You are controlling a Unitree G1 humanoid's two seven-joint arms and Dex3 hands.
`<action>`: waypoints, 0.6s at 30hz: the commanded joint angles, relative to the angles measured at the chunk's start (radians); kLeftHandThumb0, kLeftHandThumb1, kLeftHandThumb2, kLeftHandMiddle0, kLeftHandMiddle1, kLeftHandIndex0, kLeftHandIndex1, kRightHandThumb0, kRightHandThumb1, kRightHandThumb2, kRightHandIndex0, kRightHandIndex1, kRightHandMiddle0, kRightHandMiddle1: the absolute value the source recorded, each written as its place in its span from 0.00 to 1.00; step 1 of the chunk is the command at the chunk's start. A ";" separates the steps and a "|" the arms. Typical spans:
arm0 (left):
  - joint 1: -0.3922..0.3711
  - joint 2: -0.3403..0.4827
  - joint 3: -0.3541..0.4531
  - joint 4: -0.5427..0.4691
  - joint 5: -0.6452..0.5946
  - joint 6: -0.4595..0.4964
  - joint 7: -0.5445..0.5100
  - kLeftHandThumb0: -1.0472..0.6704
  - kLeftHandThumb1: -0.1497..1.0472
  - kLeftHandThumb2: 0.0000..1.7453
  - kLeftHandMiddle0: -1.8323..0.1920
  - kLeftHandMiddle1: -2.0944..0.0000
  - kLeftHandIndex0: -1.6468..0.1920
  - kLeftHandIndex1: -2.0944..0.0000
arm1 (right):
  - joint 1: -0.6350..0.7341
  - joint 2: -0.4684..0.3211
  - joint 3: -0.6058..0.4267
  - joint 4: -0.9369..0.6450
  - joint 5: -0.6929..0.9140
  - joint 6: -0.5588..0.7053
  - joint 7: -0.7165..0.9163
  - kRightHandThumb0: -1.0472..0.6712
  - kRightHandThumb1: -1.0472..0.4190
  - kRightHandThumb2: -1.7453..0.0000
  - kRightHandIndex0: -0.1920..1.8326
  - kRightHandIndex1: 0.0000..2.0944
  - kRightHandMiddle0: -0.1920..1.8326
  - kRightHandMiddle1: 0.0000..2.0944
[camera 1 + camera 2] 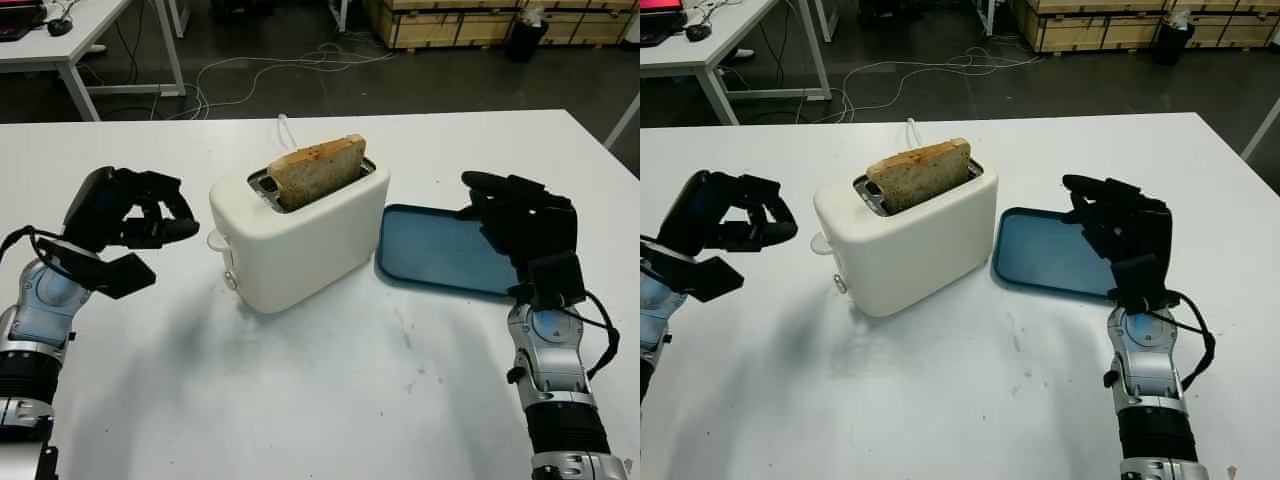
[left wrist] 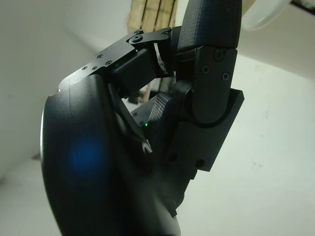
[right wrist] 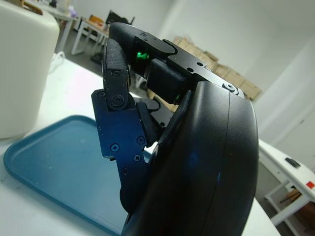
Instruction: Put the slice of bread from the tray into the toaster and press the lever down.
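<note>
A white toaster (image 1: 300, 240) stands in the middle of the table, with a slice of brown bread (image 1: 315, 172) upright in its slot and sticking out above the top. Its small white lever (image 1: 218, 240) juts from the end facing my left hand. The blue tray (image 1: 440, 255) lies to the toaster's right with nothing on it. My left hand (image 1: 150, 215) hovers left of the toaster at lever height, fingers curled, holding nothing. Above the tray's right edge, my right hand (image 1: 510, 215) is mostly closed; the right wrist view shows the tray (image 3: 54, 162) beneath it.
The white table (image 1: 330, 400) stretches bare in front of the toaster. A white cord (image 1: 283, 128) runs off behind the toaster. Beyond the far edge are floor cables (image 1: 270, 70), a desk (image 1: 70, 40) at the back left and wooden crates (image 1: 450, 25) at the back right.
</note>
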 commanded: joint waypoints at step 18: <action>-0.004 0.058 -0.033 -0.079 0.099 -0.052 -0.042 0.00 0.89 0.29 0.34 0.17 0.45 0.65 | -0.028 0.015 -0.022 0.025 -0.002 -0.022 0.026 0.35 0.09 0.87 0.53 0.56 0.69 0.06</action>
